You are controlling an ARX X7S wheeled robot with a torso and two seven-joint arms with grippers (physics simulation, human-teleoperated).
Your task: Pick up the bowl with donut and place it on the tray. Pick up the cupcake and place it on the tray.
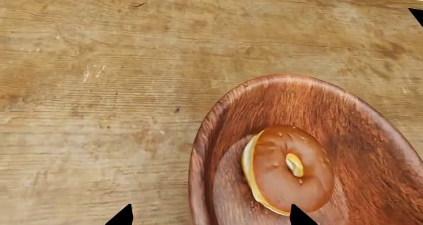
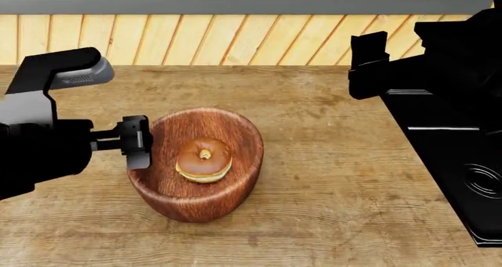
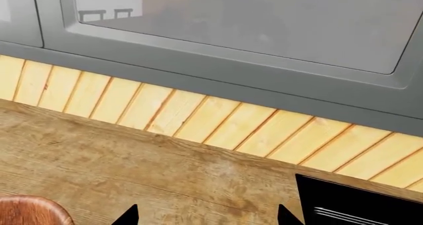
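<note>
Reddish-brown wooden bowl (image 2: 196, 184): stands on the wooden table (image 2: 330, 179), in front of the robot and toward its left. Contents: one glazed donut (image 2: 204, 160), tilted on the bowl's floor. Left gripper (image 2: 140, 142): at the bowl's left rim, jaws spread, one fingertip over the bowl's inside, the other outside it. Right gripper (image 3: 206, 216): raised well apart over the table's far right, jaws parted, holding nothing.
</note>
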